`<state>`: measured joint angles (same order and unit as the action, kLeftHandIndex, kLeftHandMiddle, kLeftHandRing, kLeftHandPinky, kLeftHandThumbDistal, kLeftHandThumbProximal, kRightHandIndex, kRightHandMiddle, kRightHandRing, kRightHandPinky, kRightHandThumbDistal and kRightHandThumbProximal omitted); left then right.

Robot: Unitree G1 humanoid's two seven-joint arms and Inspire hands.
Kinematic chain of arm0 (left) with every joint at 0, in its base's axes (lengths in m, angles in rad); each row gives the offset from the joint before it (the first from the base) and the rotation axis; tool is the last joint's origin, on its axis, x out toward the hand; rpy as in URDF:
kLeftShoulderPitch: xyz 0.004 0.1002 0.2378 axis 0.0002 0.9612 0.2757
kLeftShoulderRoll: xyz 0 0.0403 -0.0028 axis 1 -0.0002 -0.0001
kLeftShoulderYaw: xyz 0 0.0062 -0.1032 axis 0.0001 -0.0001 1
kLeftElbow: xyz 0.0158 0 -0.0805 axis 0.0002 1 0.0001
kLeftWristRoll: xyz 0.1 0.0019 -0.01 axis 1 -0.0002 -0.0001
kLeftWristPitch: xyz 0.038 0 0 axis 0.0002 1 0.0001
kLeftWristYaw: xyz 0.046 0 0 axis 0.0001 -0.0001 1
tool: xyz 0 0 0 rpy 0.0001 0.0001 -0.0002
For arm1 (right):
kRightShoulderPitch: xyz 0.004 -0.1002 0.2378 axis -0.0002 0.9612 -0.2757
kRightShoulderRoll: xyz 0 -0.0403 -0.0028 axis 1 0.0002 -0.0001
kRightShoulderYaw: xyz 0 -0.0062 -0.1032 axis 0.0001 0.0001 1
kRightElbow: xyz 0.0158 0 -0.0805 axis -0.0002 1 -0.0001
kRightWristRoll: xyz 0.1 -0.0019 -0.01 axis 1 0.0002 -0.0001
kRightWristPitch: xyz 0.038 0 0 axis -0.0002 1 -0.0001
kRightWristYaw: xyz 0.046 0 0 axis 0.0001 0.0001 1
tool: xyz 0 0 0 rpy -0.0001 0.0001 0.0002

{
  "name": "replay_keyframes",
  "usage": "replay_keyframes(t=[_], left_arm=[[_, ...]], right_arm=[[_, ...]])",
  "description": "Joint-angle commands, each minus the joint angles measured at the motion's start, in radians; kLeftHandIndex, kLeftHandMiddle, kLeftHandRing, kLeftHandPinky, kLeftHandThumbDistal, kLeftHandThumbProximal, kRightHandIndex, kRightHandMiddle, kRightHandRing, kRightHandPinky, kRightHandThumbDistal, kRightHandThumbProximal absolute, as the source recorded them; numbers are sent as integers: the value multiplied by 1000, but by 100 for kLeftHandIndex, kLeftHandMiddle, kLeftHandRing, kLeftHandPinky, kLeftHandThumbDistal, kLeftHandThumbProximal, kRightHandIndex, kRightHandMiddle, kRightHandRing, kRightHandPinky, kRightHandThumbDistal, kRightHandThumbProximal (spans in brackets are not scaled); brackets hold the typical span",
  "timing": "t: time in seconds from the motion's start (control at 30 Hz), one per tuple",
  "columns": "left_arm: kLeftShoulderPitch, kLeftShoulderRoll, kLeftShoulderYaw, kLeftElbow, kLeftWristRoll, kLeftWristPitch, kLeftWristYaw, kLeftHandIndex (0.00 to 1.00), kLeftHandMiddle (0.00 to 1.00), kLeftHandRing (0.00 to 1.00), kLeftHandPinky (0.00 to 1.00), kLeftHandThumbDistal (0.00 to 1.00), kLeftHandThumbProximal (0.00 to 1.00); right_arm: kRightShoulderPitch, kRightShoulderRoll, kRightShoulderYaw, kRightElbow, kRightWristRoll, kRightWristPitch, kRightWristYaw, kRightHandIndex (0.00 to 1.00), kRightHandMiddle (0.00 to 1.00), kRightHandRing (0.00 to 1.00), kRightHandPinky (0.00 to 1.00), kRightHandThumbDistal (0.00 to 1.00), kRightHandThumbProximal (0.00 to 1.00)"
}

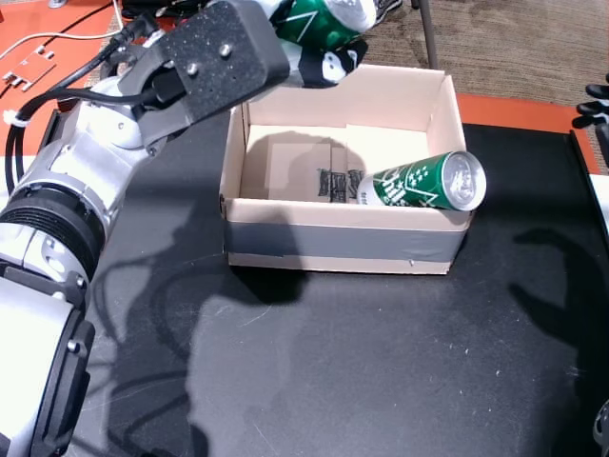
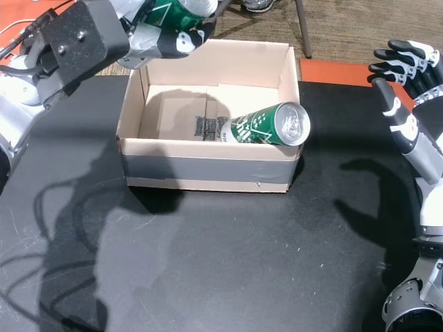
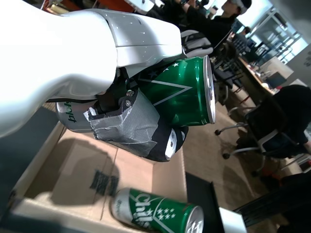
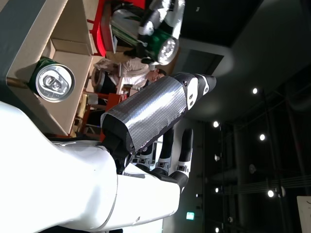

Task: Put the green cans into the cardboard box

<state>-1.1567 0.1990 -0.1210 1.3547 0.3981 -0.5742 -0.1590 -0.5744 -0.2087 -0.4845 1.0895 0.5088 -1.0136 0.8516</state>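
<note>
Head views both look down on a black-topped desk (image 1: 362, 362), bare along its near edge, with an open cardboard box with grey tape along its front wall (image 1: 343, 243) standing toward the far side. Inside that box one green aluminium can with white star markings (image 1: 423, 183) lies on its side, its silver top propped against the front right corner of the rim. Off to the desk's right edge the robot's right hand (image 2: 405, 83) hangs clear of everything, fingers spread and holding nothing. Farther back, above the box's far left corner, the left hand (image 1: 319, 43) is wrapped around a second green can (image 3: 182, 92); the left wrist view shows the tape-padded thumb (image 3: 129, 124) pressing its side, the can held roughly level over the box opening. The step in hand looks like the drop. To do it well, I would bring the held can forward over the bare left half of the box floor, lower it below the rim, and only then loosen the fingers, so it neither strikes the resting can nor bounces off the far wall.
</note>
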Motion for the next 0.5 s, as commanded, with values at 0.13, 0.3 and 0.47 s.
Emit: replay_keyframes(t=[0.13, 0.3, 0.47], left_arm=[[11, -6, -32, 5, 28, -2, 43, 61, 55, 46, 47, 0, 0], [14, -10, -39, 6, 32, 1, 39, 61, 56, 47, 48, 0, 0], [18, -11, -54, 7, 50, -12, 56, 60, 58, 46, 47, 0, 0]], right_arm=[[10, 8, -5, -4, 1, -13, -1, 44, 46, 53, 56, 98, 35], [6, 9, -5, -2, 4, -9, 1, 44, 46, 52, 55, 99, 34], [7, 11, -3, -5, 3, -4, -2, 43, 46, 52, 55, 100, 33]])
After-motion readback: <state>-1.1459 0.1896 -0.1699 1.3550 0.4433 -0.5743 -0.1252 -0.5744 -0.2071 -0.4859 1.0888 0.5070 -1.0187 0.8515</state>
